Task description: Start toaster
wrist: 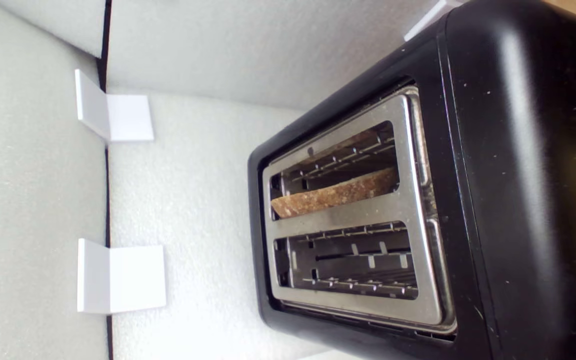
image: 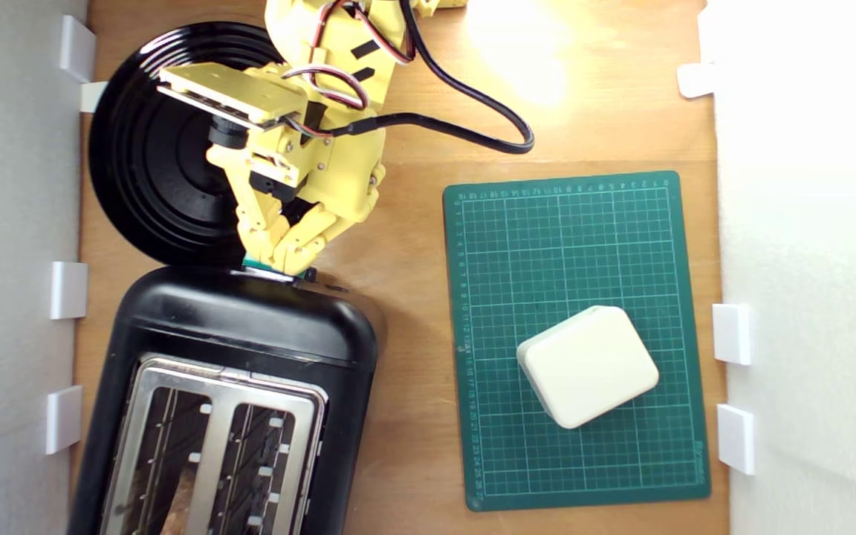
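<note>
Black and glossy, the toaster (wrist: 508,200) fills the right half of the wrist view, a rounded-cornered plastic shell with a brushed metal top plate (wrist: 353,210) cut by two slots. It sits directly under the pincer (image: 279,260), running away from the tips toward the exterior view's lower edge. Behind the pincer, partly under the arm, lies a round black plate (image: 146,163) with ribbed concentric rings. Off to the exterior view's right of the pincer, well apart, a green gridded mat (image: 584,245) lies flat on the wooden table (image: 413,223), and on it rests a cream block (image: 588,365), smooth with soft corners. One slot holds a slice of toast (wrist: 335,194), brown and coarse along its crust; the other looks empty. Smallest of all is the teal lever (image: 255,263), a sliver showing right at the pincer's tips on the toaster's near end.

The yellow printed fingers seem drawn close together over the lever, but whether they clamp it or only press on it I cannot tell.

Likely trouble: the lever is small and probably slick, so the tips could slide off its edge during a downward push. A push that stops short would probably not latch the carriage, and an off-axis shove might skid the toaster across the smooth wood.
</note>
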Robot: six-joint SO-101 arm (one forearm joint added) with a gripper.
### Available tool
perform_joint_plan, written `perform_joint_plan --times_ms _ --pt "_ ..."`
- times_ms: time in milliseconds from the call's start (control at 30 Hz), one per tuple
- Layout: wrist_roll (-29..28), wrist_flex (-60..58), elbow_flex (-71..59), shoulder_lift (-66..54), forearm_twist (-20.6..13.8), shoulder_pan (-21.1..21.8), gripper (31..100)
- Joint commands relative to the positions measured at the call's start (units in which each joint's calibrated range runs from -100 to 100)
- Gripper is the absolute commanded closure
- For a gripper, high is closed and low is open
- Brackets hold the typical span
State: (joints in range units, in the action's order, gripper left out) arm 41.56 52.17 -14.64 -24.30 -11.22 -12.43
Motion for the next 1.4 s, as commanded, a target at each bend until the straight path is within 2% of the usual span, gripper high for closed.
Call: perform_joint_plan --times_ms 0,733,1067,1367 --pt "0.3 -1.1 3.1 0.0 -0.5 -0.1 98.8" --pt "1.7 -1.2 -0.8 5.8 -0.3 0.6 98.8" --pt "1.7 -10.0 -6.6 9.0 -0.6 -0.3 98.8" --pt "1.7 -12.6 -12.2 9.4 -0.6 -0.3 98.8"
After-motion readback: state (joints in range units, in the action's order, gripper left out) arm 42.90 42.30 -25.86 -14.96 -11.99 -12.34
